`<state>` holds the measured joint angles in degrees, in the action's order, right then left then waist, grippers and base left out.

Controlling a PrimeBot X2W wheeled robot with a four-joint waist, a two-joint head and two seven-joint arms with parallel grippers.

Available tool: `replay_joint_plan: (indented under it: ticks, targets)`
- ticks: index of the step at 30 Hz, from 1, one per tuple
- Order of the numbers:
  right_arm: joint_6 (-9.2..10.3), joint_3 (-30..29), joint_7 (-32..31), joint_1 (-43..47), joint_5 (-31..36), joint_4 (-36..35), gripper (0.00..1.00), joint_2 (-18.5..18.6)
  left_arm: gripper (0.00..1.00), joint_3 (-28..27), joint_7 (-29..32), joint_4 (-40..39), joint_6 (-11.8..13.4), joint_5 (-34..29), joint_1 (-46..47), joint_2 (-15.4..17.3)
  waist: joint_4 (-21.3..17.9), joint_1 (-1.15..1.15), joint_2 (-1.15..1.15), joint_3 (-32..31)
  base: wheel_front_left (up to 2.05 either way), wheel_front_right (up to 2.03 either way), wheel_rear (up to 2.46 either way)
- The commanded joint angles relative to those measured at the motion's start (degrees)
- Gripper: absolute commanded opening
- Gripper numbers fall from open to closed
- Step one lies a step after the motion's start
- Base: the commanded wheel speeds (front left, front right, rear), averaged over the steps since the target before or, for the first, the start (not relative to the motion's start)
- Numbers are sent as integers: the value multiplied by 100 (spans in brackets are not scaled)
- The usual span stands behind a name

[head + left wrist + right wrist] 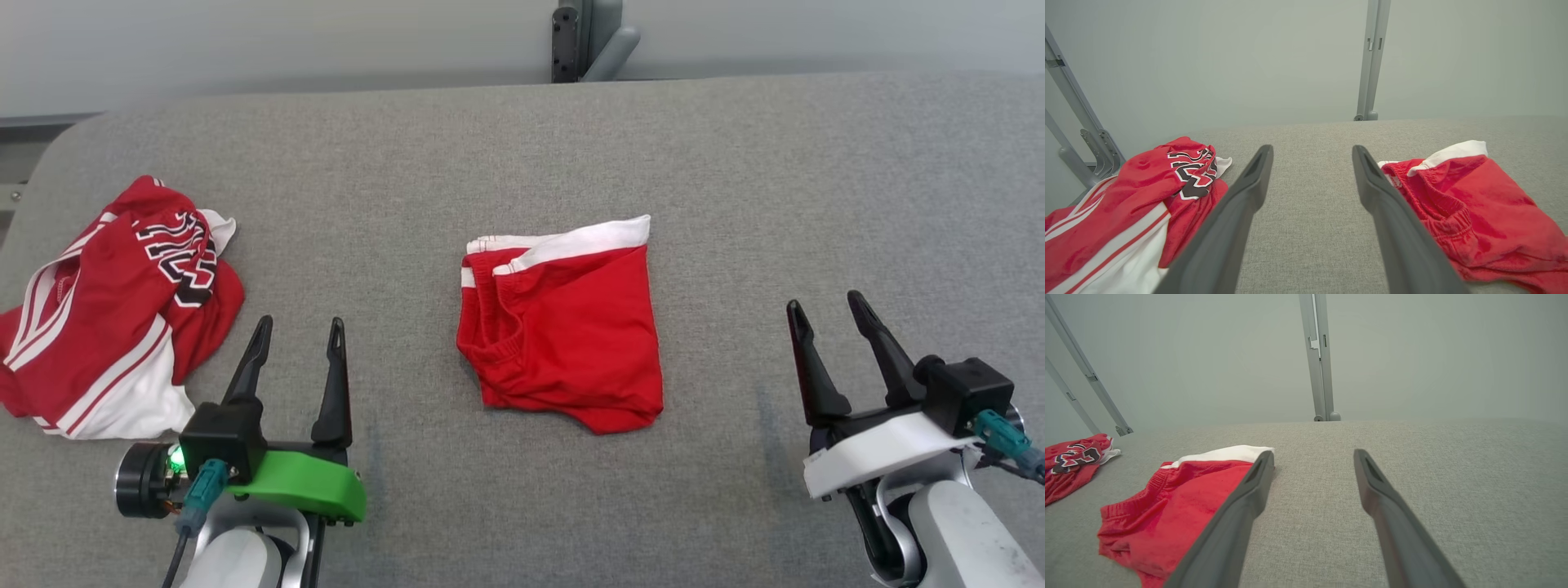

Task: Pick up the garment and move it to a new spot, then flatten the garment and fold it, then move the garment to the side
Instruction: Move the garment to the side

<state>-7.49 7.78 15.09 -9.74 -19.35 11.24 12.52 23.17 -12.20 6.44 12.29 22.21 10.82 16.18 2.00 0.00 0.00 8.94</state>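
**Item 1: red shorts** (563, 327). Red fabric with a white band along the edge toward 12 o'clock. They lie folded into a compact, roughly square bundle at the centre of the head view, flat on the surface and touched by neither gripper. An elastic waistband is bunched on the side toward 9 o'clock.

**Item 2: red jersey** (114, 310). Red with white stripes and dark lettering edged in white. It lies crumpled in a heap at 9 o'clock, near the surface's rounded corner and well apart from the shorts.

**Item 3: left gripper** (300, 323). Green mount, at 7 o'clock. The two dark fingers are spread wide and hold nothing. It sits between the jersey and the shorts, just beside the jersey's near edge. In the left wrist view, bare surface shows between the fingers, with the jersey at 8 o'clock and the shorts at 4 o'clock.

**Item 4: right gripper** (824, 304). White mount, at 4 o'clock. Its fingers are also spread wide and empty, over bare surface and clear of the shorts. In the right wrist view the shorts lie at 8 o'clock.

**Item 5: surface** (522, 147). Grey woven fabric covering.

**Item 6: metal post** (584, 37). Grey upright at 12 o'clock, behind the far edge of the surface, against a pale wall.
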Motion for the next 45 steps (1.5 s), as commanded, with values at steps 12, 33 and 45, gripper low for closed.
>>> replay_joint_plan:
  ticks: [12,33,45]
  targets:
    - [1,-139,8,685,147,-253,100,-81,100,42,171,-112,63,174,-573,168,-271,0,0,-733,0,0,0]
    - [1,-296,-228,1001,293,-665,100,-160,100,96,267,-172,110,339,-773,238,-350,0,0,-924,0,0,0]
    - [1,-344,-236,987,292,-643,100,-160,100,118,253,-169,133,339,-669,257,-291,0,0,-898,0,0,0]
